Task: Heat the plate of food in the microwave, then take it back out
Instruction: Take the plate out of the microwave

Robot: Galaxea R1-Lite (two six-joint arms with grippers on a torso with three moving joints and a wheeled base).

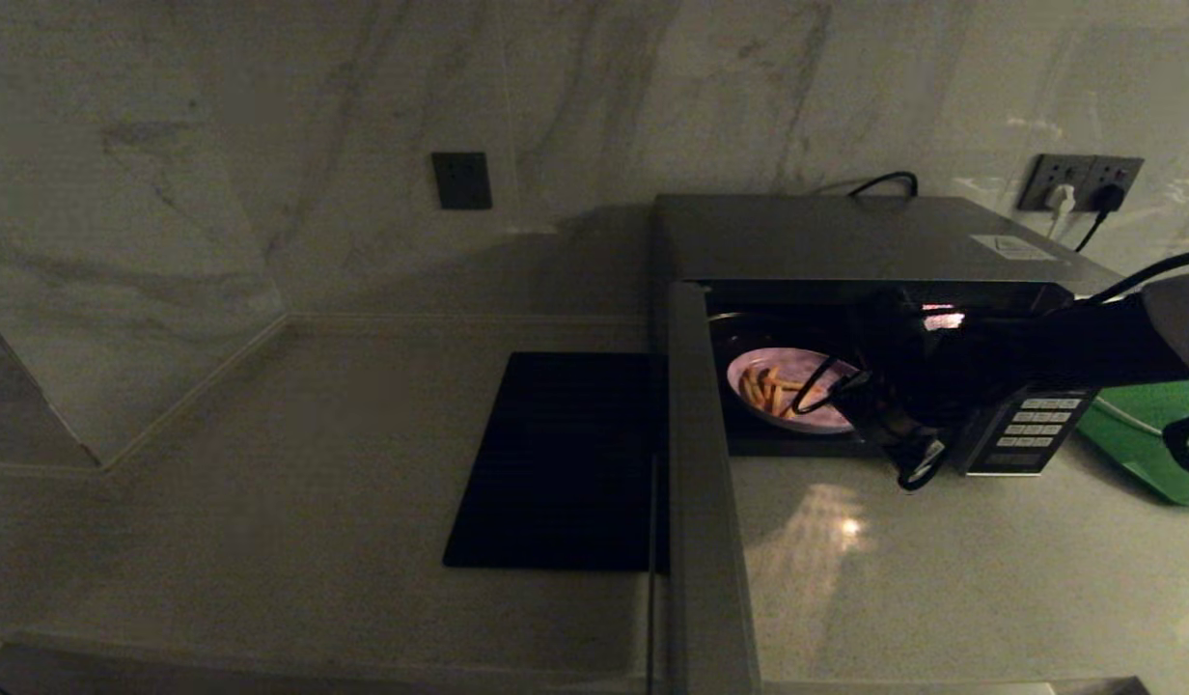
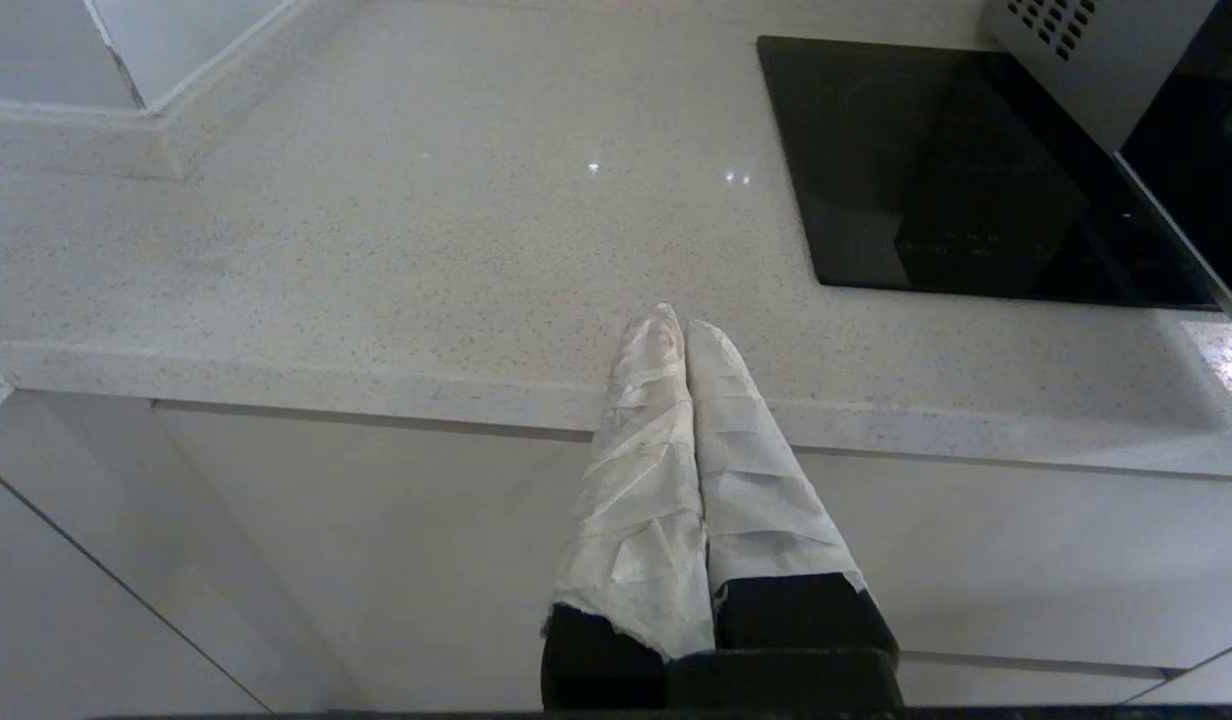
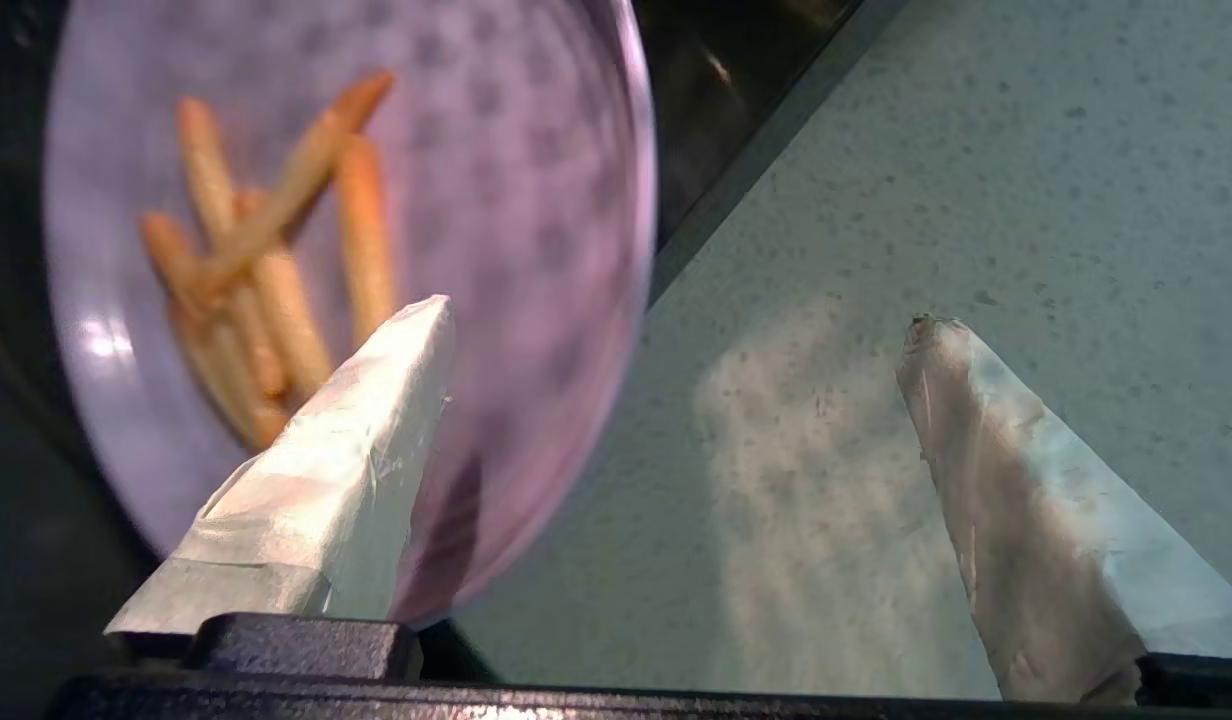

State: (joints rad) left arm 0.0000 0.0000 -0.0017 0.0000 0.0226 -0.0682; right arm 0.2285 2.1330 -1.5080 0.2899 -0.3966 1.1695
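The microwave (image 1: 845, 241) stands on the counter with its door (image 1: 701, 463) swung wide open and its inside lit. The plate of food (image 1: 807, 367) lies in the cavity: a pale lilac plate (image 3: 516, 200) with a few orange fries (image 3: 276, 250). My right arm (image 1: 990, 357) reaches across the opening. The right gripper (image 3: 676, 315) is open. One taped finger (image 3: 376, 440) is over the plate, the other (image 3: 986, 450) over the counter, so the near rim lies between them, ungripped. My left gripper (image 2: 681, 320) is shut and empty, parked at the counter's front edge.
A flat black glass cooktop (image 1: 556, 454) lies left of the open door, also in the left wrist view (image 2: 936, 170). A green tray (image 1: 1145, 434) sits right of the microwave's button panel (image 1: 1034, 430). Wall sockets with plugged cables (image 1: 1077, 183) are behind it.
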